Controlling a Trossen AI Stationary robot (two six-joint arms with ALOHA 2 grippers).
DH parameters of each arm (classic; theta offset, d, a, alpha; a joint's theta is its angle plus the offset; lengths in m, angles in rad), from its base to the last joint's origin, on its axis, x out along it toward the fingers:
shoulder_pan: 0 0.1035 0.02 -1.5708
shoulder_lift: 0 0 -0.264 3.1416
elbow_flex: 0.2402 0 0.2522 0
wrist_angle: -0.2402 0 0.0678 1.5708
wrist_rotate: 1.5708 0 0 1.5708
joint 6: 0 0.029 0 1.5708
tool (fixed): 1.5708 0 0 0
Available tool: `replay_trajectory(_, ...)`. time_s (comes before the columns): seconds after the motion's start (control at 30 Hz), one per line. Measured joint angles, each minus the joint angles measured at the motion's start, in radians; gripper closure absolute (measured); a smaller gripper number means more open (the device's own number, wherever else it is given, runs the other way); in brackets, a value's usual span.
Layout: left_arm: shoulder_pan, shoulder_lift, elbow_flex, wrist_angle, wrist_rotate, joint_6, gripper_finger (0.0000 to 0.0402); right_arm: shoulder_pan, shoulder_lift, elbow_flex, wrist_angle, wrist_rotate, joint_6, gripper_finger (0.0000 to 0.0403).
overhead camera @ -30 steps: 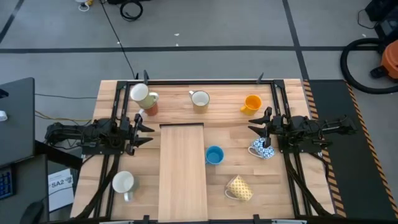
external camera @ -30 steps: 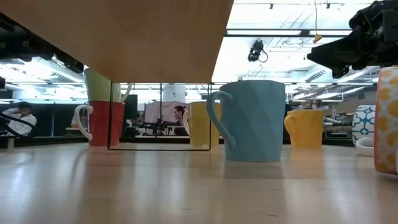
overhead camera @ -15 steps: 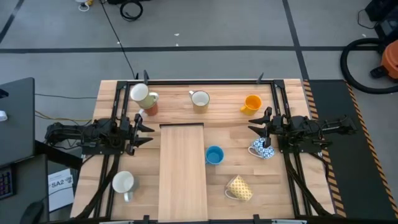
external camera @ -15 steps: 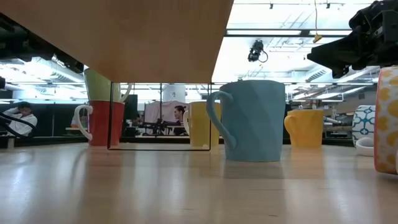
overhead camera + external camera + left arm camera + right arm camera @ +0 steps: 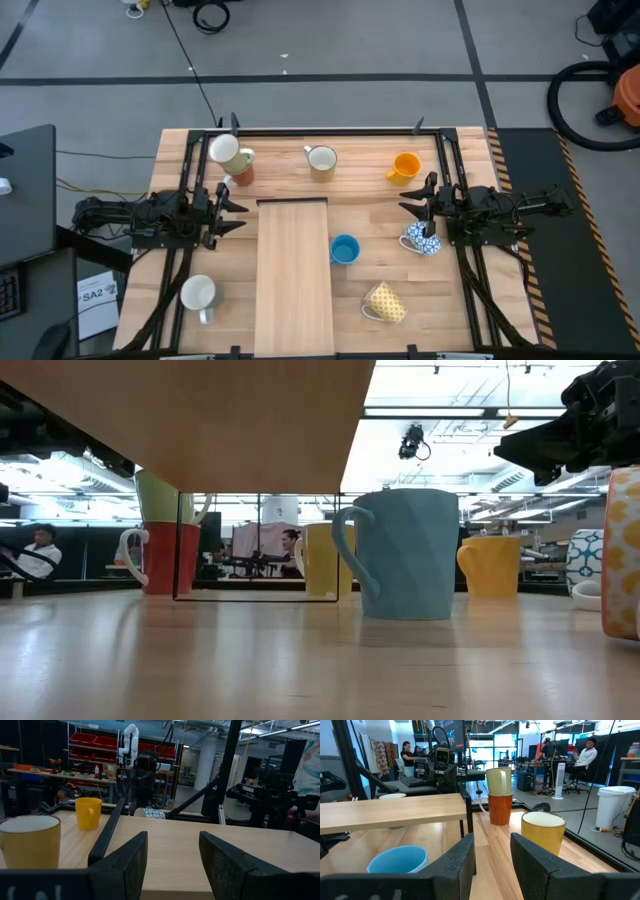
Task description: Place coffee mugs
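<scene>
Several coffee mugs stand on the wooden table. A cream mug sits in a red one at the far left. Along the far edge are a cream mug and an orange mug. A bright blue mug stands right of the raised board. A blue-and-white mug, a yellow patterned mug and a white mug lie nearer. My left gripper hovers open at the left side and my right gripper open at the right, both holding nothing.
A raised wooden board on thin legs runs from the table's middle to its near edge. Black rails frame both sides. In the low view the blue mug stands close in front. People sit in the room beyond.
</scene>
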Motion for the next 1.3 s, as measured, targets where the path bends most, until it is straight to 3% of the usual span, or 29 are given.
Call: replay_trajectory(1.3,0.0,0.0,0.0,0.0,-0.011,0.0,0.0205,0.0,0.0,0.0,0.0,0.0,0.0,0.027)
